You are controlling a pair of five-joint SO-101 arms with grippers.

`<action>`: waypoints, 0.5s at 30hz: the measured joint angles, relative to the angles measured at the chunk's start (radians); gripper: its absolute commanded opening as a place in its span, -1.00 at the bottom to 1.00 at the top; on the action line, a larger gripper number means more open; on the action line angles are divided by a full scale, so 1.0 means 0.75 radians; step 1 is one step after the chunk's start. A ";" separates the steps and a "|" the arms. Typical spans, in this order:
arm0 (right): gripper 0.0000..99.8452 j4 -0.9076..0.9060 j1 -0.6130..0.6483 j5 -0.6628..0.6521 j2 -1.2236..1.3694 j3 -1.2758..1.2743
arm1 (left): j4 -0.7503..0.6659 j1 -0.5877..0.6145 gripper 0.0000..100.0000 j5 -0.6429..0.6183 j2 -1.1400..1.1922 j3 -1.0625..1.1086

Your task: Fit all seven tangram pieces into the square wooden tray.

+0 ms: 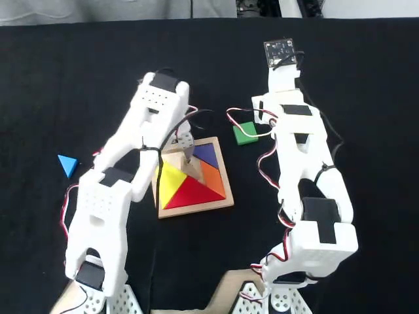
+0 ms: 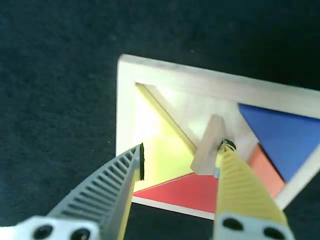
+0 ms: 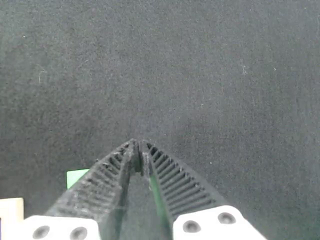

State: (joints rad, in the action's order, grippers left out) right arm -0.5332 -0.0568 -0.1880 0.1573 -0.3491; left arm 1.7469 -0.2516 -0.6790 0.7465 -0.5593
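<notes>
Hanging over the tray's unfilled part, the left gripper (image 2: 182,155) has its jaws wide apart and nothing clamped between them. A pale wood-coloured slab (image 2: 207,147) stands tilted on edge on the bare tray floor right by one of the fingertips (image 2: 226,150); whether the two touch cannot be told. The other finger sits above the yellow triangle (image 2: 165,150). Directions below are read on the high view. The square wooden tray (image 1: 196,209) lies near the middle of the black worktop (image 1: 340,78), turned slightly askew. Inside it, the yellow triangle fills the 8 o'clock side, the red triangle (image 1: 193,194) the 6 o'clock side, an orange piece (image 1: 211,175) sits at 3 o'clock, and a dark blue piece (image 1: 205,154) is in the 1 o'clock corner. These four lie flat and edge to edge. The 11 o'clock part shows bare wood, where the slab stands. The right gripper (image 3: 137,150) has its fingertips pressed together with nothing between them, and it is over bare worktop. A green square (image 1: 245,133) lies flat on the worktop at 1 o'clock from the tray, near that corner but apart from the rim, beside the right arm; in the right wrist view it shows partly behind one finger. A small blue triangle (image 1: 67,163) lies on the worktop at 9 o'clock from the tray, well apart, beyond the left arm.
</notes>
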 measured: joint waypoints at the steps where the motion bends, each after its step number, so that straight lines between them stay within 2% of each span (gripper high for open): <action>1: -0.98 0.000 0.000 0.000 0.000 0.000 | 0.000 0.004 -0.51 0.000 0.000 0.012; 9: -0.98 0.000 0.000 0.000 0.000 0.000 | 0.000 0.012 -0.51 -0.002 0.000 0.043; 15: -0.98 0.000 0.000 0.000 0.000 0.000 | 0.000 0.115 -0.51 -0.002 -0.002 0.043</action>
State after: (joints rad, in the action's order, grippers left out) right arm -0.5332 -0.0568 -0.1880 0.1573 -0.3491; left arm 1.7469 -0.1657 -0.6805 0.7449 -0.5271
